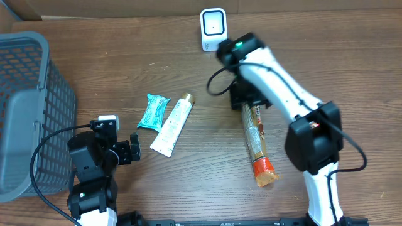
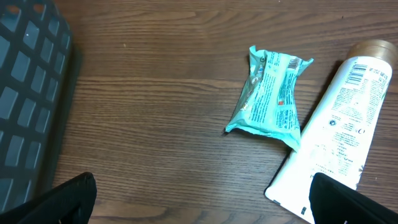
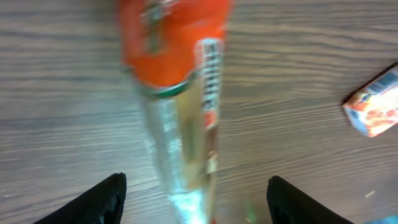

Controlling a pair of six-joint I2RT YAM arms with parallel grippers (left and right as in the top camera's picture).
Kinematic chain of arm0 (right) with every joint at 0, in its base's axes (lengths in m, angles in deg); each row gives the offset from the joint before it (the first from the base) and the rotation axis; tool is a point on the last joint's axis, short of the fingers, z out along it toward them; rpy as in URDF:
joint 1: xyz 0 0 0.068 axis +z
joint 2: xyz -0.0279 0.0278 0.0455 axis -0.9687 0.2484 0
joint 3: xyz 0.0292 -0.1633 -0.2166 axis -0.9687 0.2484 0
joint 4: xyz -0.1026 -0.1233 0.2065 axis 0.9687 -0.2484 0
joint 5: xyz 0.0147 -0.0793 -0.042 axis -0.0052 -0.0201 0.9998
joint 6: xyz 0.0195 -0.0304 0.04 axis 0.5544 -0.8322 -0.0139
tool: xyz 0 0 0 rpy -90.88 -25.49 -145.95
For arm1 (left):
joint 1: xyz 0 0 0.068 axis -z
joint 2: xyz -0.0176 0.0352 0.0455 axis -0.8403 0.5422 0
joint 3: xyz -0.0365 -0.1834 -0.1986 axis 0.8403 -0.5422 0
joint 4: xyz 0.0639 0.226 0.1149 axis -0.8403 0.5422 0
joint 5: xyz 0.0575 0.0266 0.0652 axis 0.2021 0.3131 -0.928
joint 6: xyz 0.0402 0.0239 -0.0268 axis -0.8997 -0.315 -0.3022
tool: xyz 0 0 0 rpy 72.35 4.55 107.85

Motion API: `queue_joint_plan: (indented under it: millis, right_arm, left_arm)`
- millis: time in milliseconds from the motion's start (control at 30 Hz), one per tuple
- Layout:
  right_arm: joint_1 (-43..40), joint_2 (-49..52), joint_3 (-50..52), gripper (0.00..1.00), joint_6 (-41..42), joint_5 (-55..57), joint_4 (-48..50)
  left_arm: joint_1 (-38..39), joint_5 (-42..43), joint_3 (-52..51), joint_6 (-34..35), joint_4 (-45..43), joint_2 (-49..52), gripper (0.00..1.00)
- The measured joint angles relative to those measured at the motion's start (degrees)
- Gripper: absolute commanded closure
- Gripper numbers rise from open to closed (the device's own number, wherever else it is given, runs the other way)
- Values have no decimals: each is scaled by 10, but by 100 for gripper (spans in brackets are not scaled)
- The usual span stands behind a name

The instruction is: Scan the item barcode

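Overhead and wrist views. The item, a long clear packet [image 1: 257, 141] with an orange end, lies flat on the wood-grain desk [image 1: 125, 75], right of centre. Its long axis runs from the far side towards the near edge, slightly tilted, and the orange end points to the near edge. The right gripper [image 3: 196, 180] sits over the packet's far end; its jaws are spread and straddle the packet with a gap on each side. This view is blurred, and its print cannot be read. A white box-shaped device [image 1: 213, 28] stands at the far edge. The left gripper [image 2: 202, 180] has its jaws wide apart and empty, near a teal sachet [image 2: 270, 99] and a white tube [image 2: 345, 124] lying side by side. A grey mesh basket [image 1: 28, 107] occupies the left end of the desk.
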Motion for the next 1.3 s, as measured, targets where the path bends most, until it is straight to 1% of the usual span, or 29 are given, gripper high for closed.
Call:
queue_joint_plan:
  millis: [67,167,267,367,467,567,667,733,800,867,967,1067,1167,1300]
  right_arm:
    - [-34,-1,0,29,-35,-33,-1]
    - [-82,-2,0,38,-110,-115,-1]
    - [-99,-2,0,40,-160,-176,-1]
    - [-97,-4,0,42,-185,-206,-1]
    - [-91,-23,5,42,-179,-199,3]
    - [-87,-64,23,39,-161,-182,19]
    - [-87,-144,69,33,-148,-178,57]
    - [-87,-207,117,27,-143,-179,89]
    - [-87,-261,179,22,-141,-179,127]
    - [-87,-288,237,20,-138,-180,164]
    - [-87,-279,327,19,-137,-184,237]
    - [-87,-243,411,18,-137,-188,301]
    - [-87,-233,454,18,-137,-191,335]
    - [-86,-233,463,19,-138,-207,375]
  left_arm:
    - [0,0,0,0,0,0,0]
    - [0,0,0,0,0,0,0]
    - [0,0,0,0,0,0,0]
    - [0,0,0,0,0,0,0]
    - [0,0,0,0,0,0,0]
    - [0,0,0,0,0,0,0]
    - [0,0,0,0,0,0,0]
    - [0,0,0,0,0,0,0]
    - [0,0,0,0,0,0,0]
    - [0,0,0,0,0,0,0]
    - [0,0,0,0,0,0,0]
    - [0,0,0,0,0,0,0]
    - [0,0,0,0,0,0,0]
    - [0,0,0,0,0,0,0]
